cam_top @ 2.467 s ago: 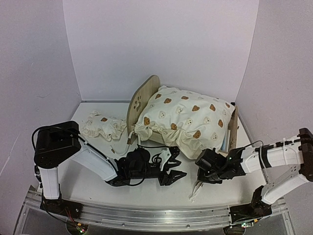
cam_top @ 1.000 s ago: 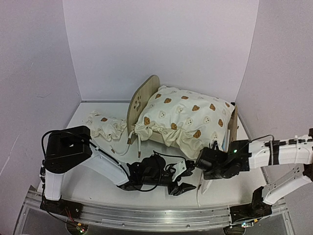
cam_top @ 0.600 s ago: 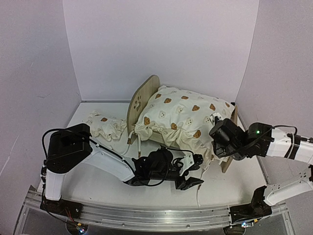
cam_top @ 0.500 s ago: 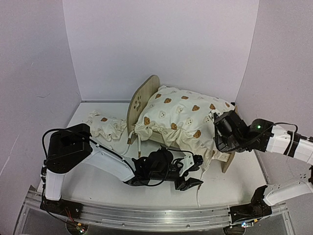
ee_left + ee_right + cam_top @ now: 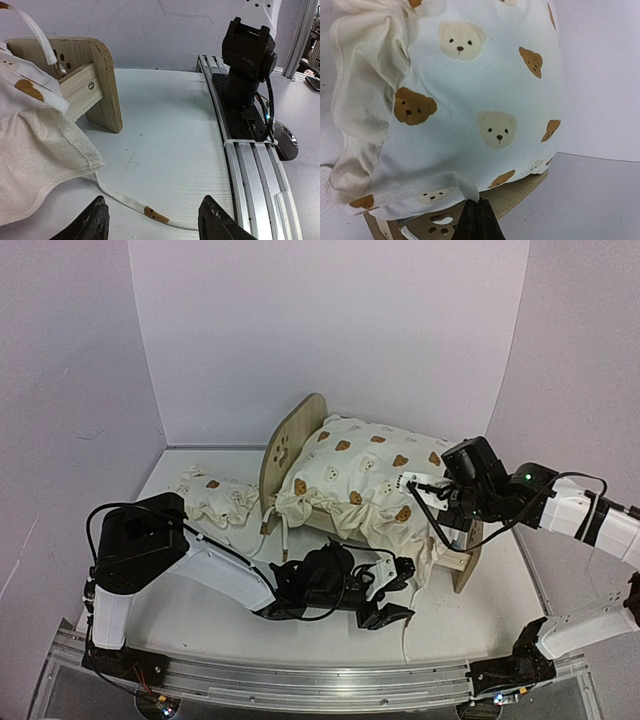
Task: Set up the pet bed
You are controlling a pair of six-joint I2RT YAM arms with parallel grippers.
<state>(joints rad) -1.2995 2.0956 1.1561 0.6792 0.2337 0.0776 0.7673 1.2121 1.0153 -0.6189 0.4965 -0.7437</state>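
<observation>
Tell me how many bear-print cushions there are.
2. The large ruffled cushion lies on the pet bed; the small pillow lies on the table, left of the headboard. More could be hidden underneath.

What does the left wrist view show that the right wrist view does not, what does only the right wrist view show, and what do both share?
Only the left wrist view: the open left gripper, a loose tie lying on the table, and the right arm's base on its rail.
Only the right wrist view: the shut right gripper pinching a second tie, and the bear-print top of the cushion.
Both: the cushion and the wooden pet bed.
</observation>
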